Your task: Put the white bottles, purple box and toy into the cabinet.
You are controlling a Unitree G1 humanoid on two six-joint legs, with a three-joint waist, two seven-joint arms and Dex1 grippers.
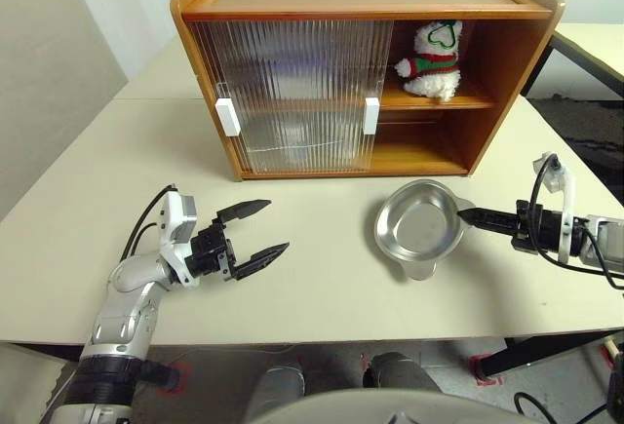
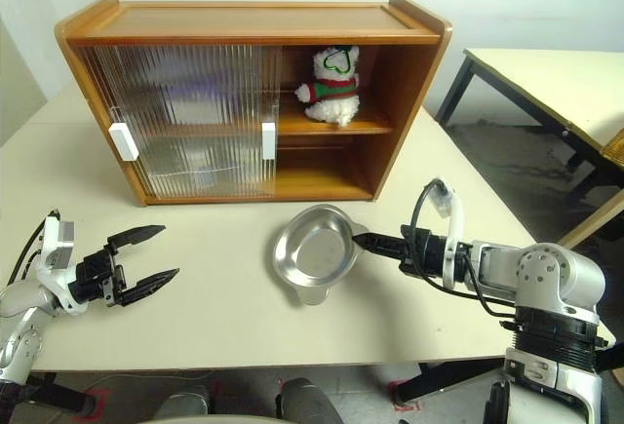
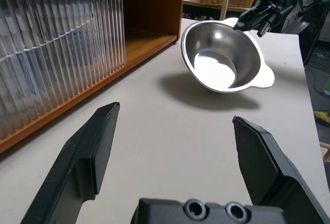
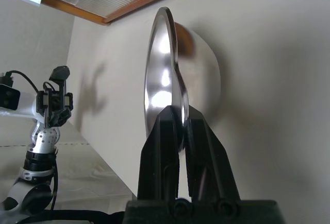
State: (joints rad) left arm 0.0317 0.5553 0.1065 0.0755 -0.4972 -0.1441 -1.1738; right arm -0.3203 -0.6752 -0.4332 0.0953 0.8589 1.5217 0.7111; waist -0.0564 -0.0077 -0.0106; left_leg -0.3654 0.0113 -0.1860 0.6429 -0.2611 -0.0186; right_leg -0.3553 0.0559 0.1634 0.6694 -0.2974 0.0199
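Cabinet (image 1: 487, 83) stood at the upper centre of the frame, its open right half still the goal, as the robot worked at the near edge of the table (image 1: 97, 171); at lower left the left gripper (image 1: 255, 233) hung over bare tabletop with its fingers spread wide and nothing between them; at right centre the right gripper (image 2: 363, 242) had its fingers pinched tight on the rim of the steel bowl (image 1: 419, 224), which the left wrist view showed tipped with its far edge off the table. The grip looked thin and off to one side, so the bowl would likely swing if carried fast; a slow, level carry with the rim kept deep between the fingers would serve best. The bowl held nothing. Farther back, the toy (image 1: 434, 58) sat upright on the cabinet's upper shelf at upper right; the lower shelf beside it lay bare; the ribbed sliding doors (image 1: 292, 93) covered the left half, and what lay behind them could not be made out.
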